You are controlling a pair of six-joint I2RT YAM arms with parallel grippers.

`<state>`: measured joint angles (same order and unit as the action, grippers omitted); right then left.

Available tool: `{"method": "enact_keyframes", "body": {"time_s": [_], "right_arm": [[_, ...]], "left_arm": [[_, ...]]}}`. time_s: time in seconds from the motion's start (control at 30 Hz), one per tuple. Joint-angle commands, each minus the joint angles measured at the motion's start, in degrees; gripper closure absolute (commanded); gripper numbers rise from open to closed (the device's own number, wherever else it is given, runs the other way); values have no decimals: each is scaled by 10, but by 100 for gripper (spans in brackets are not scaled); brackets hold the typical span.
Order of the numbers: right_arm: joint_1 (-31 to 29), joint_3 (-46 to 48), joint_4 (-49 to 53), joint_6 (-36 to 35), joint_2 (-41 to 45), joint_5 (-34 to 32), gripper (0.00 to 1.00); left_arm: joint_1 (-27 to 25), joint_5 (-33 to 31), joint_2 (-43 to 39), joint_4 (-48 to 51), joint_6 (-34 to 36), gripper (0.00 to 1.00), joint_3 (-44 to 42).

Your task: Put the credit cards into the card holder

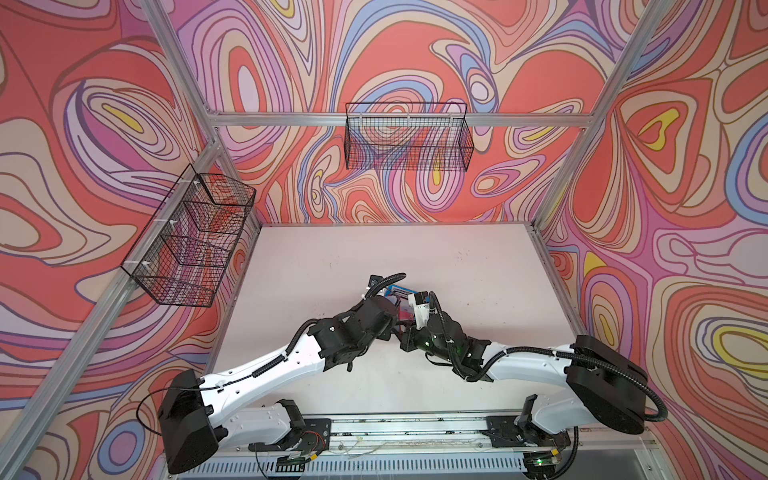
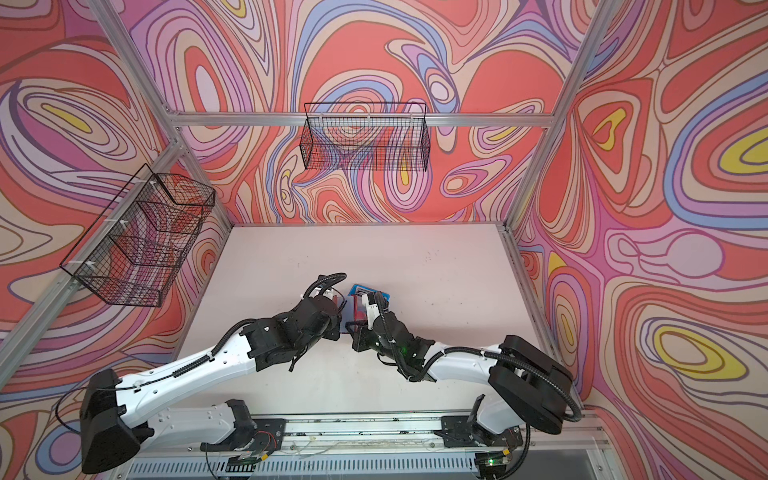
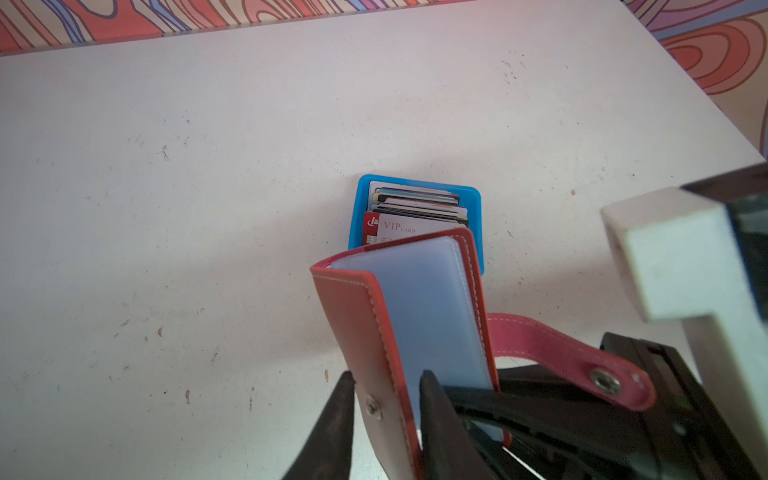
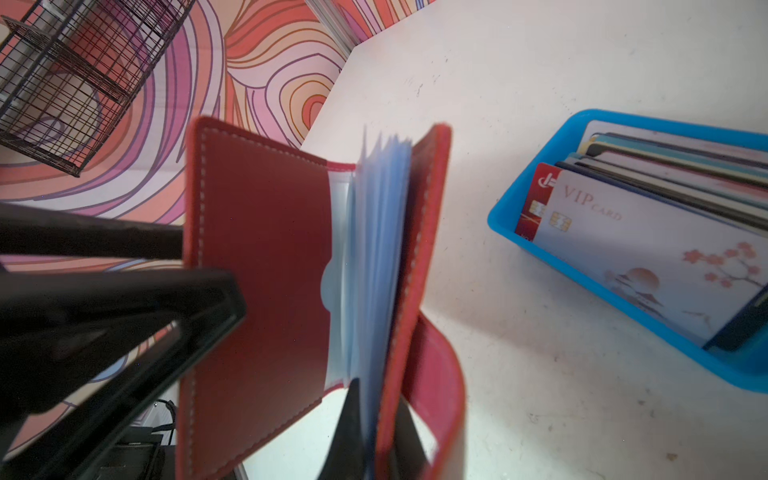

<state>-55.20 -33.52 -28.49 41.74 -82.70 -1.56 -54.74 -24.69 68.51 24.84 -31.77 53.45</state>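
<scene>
Near the middle of the table [image 1: 332,257], the card holder [image 3: 353,316] is held open and on end between the two arms, which reach in from about 8 and 4 o'clock in both top views. The left gripper [image 3: 386,376] is closing around the front cover [image 4: 257,249], one finger on each side, right beside the metal stud [image 3: 372,405]. The right gripper [image 4: 378,395] is clamped tight on the back cover [image 4: 430,199] together with the bundle of clear sleeves [image 4: 382,232]. The booklet gapes in a V, with the sleeves lying close against the back cover. The strap [image 3: 548,336] hangs loose from the back cover and curls out toward the right arm, its snap undone. The holder's lower edge is clear of the table. The credit cards [image 3: 415,208] are outside the holder. They stand on edge, packed together, in a small blue tray [image 3: 355,216] on the table. In both top views the tray lies just at 12 o'clock of the holder, near it but apart. The frontmost card is white, printed VIP CARD, with a red card showing just behind it.
</scene>
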Motion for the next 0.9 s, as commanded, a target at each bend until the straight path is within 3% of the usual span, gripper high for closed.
{"method": "enact_keyframes", "body": {"time_s": [0.0,0.17,0.4,0.6,0.73,0.87], "right_arm": [[-1,9,-11,9,26,-15,100],[-2,13,-7,8,41,-20,100],[-1,17,10,32,62,-24,100],[-5,-17,156,121,67,-1,100],[-57,32,113,164,78,-32,100],[-114,28,137,179,57,-86,100]], "left_arm": [[7,-12,-14,26,-8,78,-12],[28,8,-30,28,-13,79,-26],[63,102,-57,26,-17,86,-41],[65,157,-80,27,-39,92,-84],[64,157,-115,17,-60,91,-120],[65,171,-164,6,-78,87,-174]]}}
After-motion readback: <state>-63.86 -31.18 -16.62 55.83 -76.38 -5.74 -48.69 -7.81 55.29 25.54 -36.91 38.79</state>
